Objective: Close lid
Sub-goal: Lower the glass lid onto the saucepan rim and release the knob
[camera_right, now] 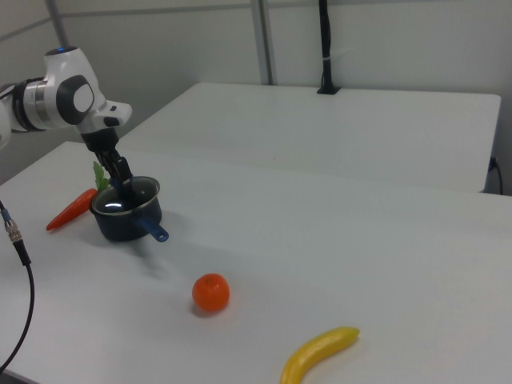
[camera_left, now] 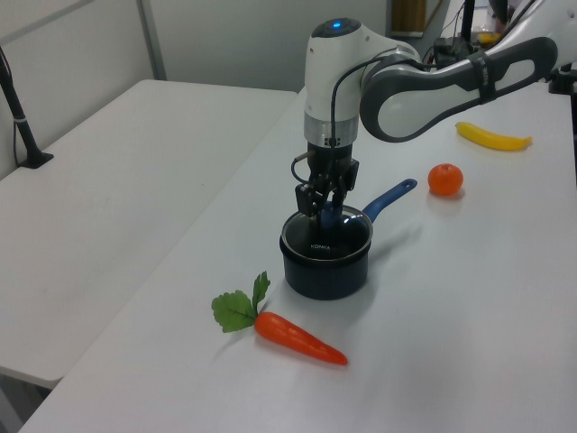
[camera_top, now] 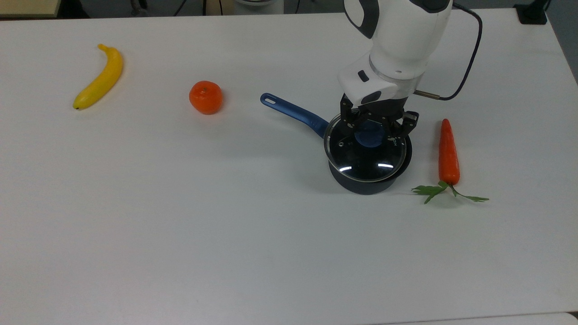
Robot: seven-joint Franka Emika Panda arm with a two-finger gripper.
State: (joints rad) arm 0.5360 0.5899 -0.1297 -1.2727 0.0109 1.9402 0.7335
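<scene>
The round glass lid (camera_top: 361,159) with its metal rim is held slightly off-centre on the black saucepan (camera_top: 361,185), whose blue handle (camera_top: 295,113) points toward the top view's left. My gripper (camera_top: 372,132) stands straight down over the pan, shut on the lid's blue knob (camera_top: 368,136). In the left view the gripper (camera_left: 323,213) meets the lid (camera_left: 326,238) on top of the saucepan (camera_left: 325,272). In the right view the gripper (camera_right: 124,183) stands over the lid (camera_right: 126,197) and saucepan (camera_right: 128,222).
A carrot (camera_top: 449,153) with green leaves lies just to the top view's right of the pan. An orange (camera_top: 205,96) and a banana (camera_top: 99,77) sit farther toward the top view's left. A black cable (camera_top: 465,58) trails from the arm. White tabletop (camera_top: 226,234) stretches in front.
</scene>
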